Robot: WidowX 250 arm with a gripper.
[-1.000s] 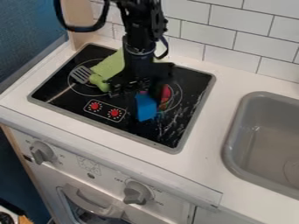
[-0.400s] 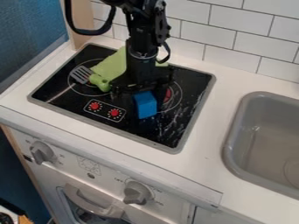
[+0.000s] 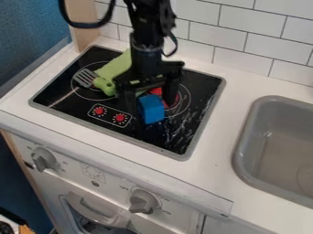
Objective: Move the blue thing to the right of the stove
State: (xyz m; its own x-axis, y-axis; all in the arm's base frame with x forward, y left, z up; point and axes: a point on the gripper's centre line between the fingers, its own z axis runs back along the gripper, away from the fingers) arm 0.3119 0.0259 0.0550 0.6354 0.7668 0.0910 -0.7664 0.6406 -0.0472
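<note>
Black pincer (image 3: 149, 104) spread wide over the stove (image 3: 185, 127), blue block (image 3: 152, 111) between its fingers, slotted spatula (image 3: 84, 77) at ten o'clock from the block, gray sink (image 3: 274, 146) at four

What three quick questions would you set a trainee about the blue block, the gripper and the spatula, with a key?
1. Multiple choice. Where is the blue block? A) in the sink; B) on the stove; C) on the counter beside the sink.
2. True or false: the gripper is over the sink.
3. Fill in: in the camera view, the slotted spatula lies to the ____ of the blue block.

Key: 1 B; 2 false; 3 left.
</note>
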